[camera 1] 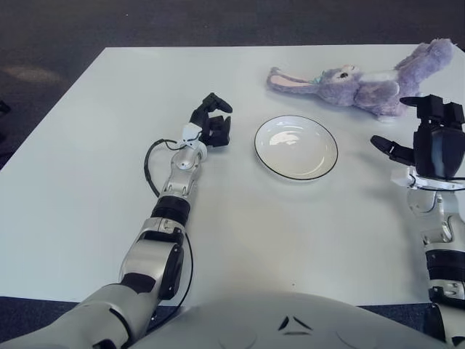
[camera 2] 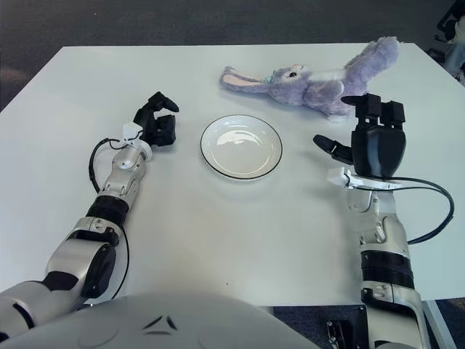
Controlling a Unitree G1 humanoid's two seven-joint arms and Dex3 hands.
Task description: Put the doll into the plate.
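The round white ceramic plate with a dark rim point(camera 2: 241, 146) sits on the white table point(camera 2: 232, 240). Behind it and to its right lies the purple plush rabbit doll point(camera 2: 320, 81). The left hand point(camera 2: 155, 121) is left of the plate; the right hand point(camera 2: 372, 142) is right of the plate, just before the doll.
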